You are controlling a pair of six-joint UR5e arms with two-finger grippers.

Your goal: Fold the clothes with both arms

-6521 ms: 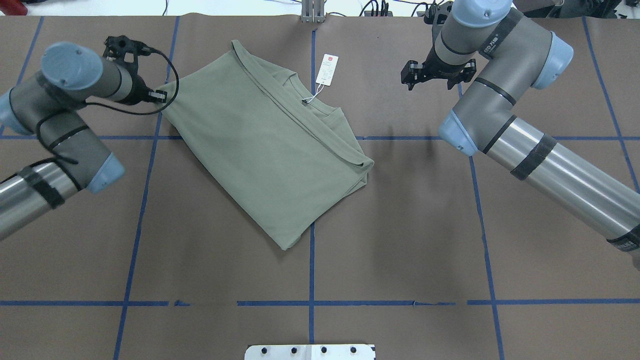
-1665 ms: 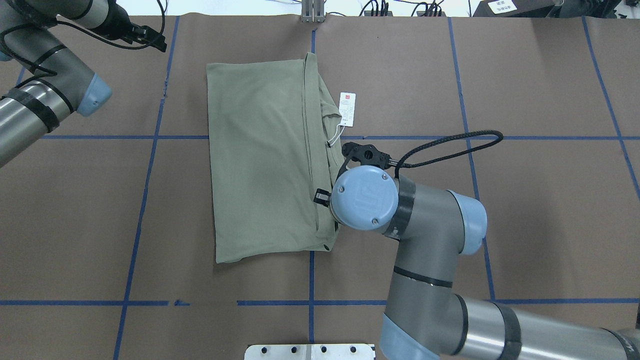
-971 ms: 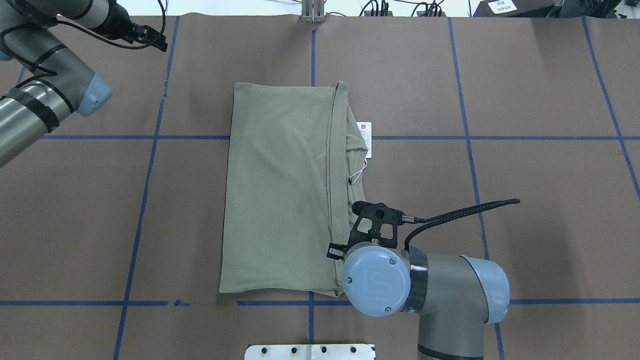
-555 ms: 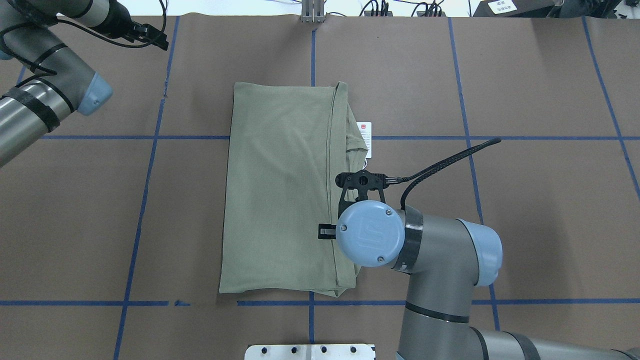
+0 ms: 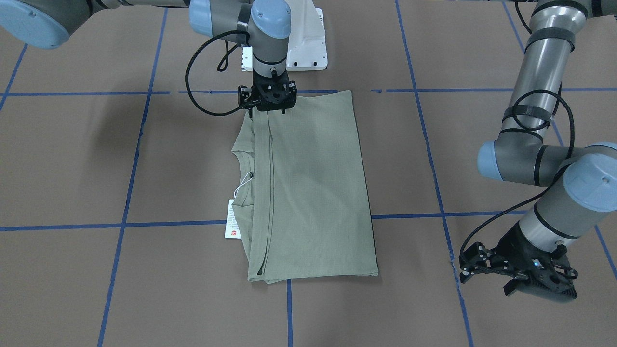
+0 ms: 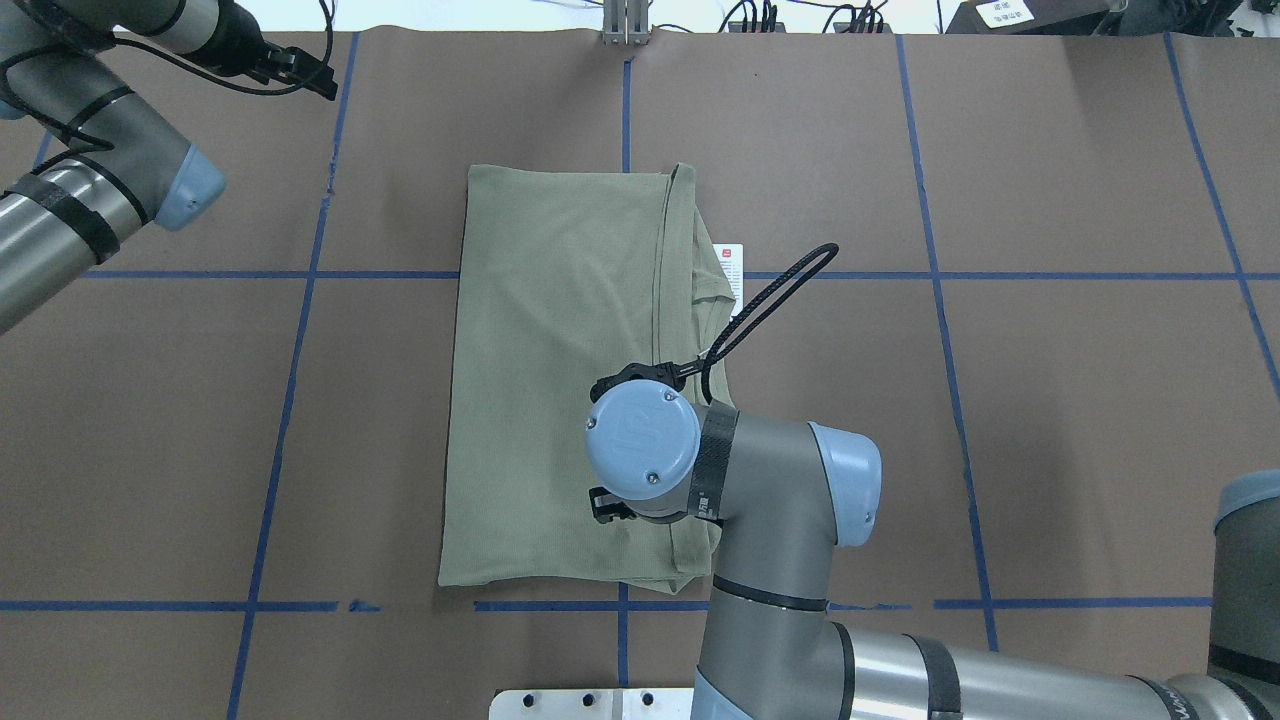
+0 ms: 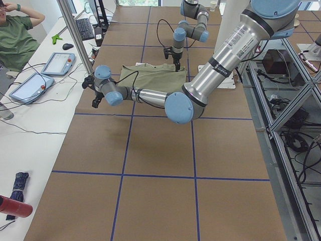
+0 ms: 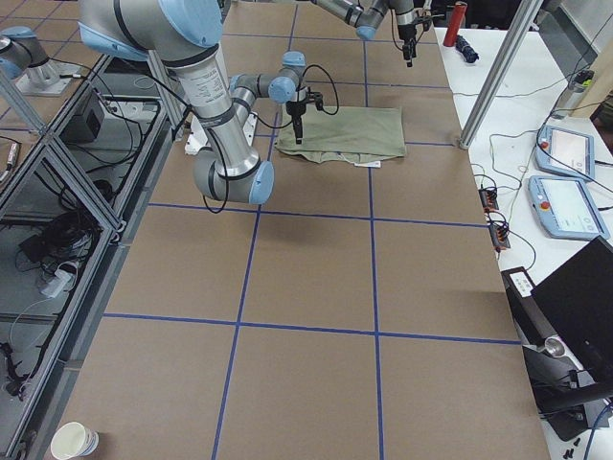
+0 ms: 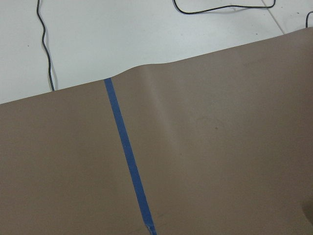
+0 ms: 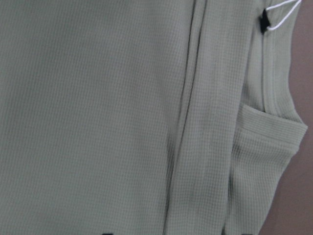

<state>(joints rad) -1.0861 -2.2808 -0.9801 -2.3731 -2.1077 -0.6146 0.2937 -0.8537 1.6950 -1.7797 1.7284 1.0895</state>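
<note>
The clothes are one sage-green knit shirt (image 6: 560, 380), folded into a long rectangle in the table's middle (image 5: 313, 193). Its white-and-red hang tag (image 6: 730, 262) pokes out on the side towards my right arm. My right gripper (image 5: 267, 107) points straight down over the shirt's end nearest my base, beside the lengthwise folded edge. It is open: the right wrist view shows knit fabric (image 10: 98, 122) with two fingertips apart at the bottom edge. My left gripper (image 5: 465, 271) hangs open over bare table at the far left corner (image 6: 315, 85), well away from the shirt.
Brown paper with blue tape lines (image 6: 300, 275) covers the table. The white pedestal base (image 5: 308, 48) stands at the near edge by the shirt's end. In the exterior left view a person (image 7: 17, 35) sits by tablets (image 7: 59, 63) on a side table.
The shirt, earlier diagonal, now lies straight and nearer my base, unmoved for the last second. My right gripper has shifted from the shirt's right edge inward over the fabric. The left arm has drawn back.
</note>
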